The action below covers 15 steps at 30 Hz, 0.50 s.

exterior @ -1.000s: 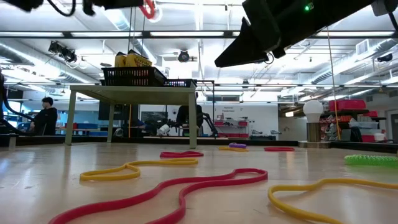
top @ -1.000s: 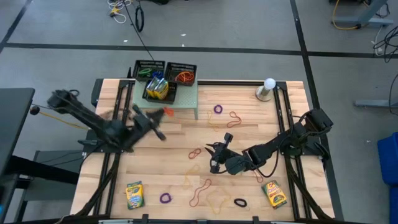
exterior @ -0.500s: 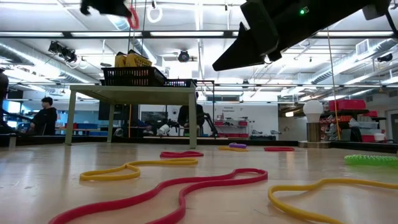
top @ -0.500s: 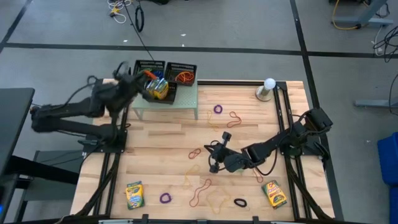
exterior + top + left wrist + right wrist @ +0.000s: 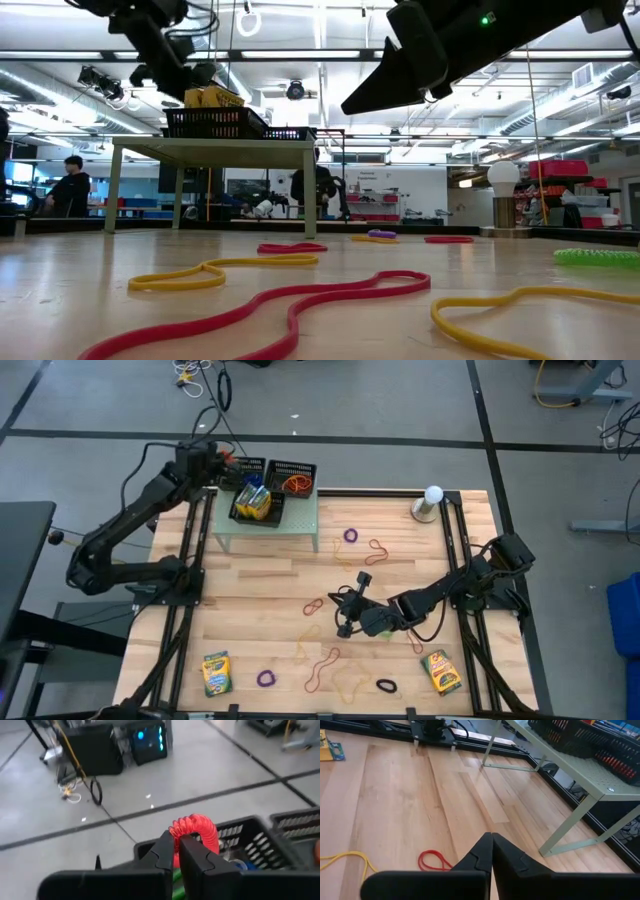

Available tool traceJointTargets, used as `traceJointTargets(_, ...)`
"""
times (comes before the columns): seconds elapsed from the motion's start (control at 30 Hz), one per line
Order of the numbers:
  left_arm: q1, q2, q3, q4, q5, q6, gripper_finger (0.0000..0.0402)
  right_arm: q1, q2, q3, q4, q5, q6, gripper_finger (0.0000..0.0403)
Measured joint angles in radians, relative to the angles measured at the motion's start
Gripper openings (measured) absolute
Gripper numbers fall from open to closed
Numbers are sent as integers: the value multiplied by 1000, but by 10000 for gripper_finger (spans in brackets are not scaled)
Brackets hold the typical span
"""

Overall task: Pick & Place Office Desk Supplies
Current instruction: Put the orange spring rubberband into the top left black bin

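Left wrist view: left claw (image 5: pixel 177 851) clamped on red coil band (image 5: pixel 195 831); right claw (image 5: pixel 491 851) together; no writing legible.

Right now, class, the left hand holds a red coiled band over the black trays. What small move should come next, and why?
Probably open the left hand to drop the red coiled band. Its fingers are shut on the band, and it sits above the black mesh tray on the green stand, so letting go should land it inside.
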Motion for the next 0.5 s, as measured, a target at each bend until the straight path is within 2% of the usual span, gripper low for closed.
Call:
traceJointTargets(0.17, 24, 25, 0, -58, 81, -1, 47, 0, 0, 0, 0, 0, -3, 11)
traceJointTargets(0.5, 23, 24, 0, -120, 84, -3, 65, 0, 0, 0, 1, 0, -2, 11)
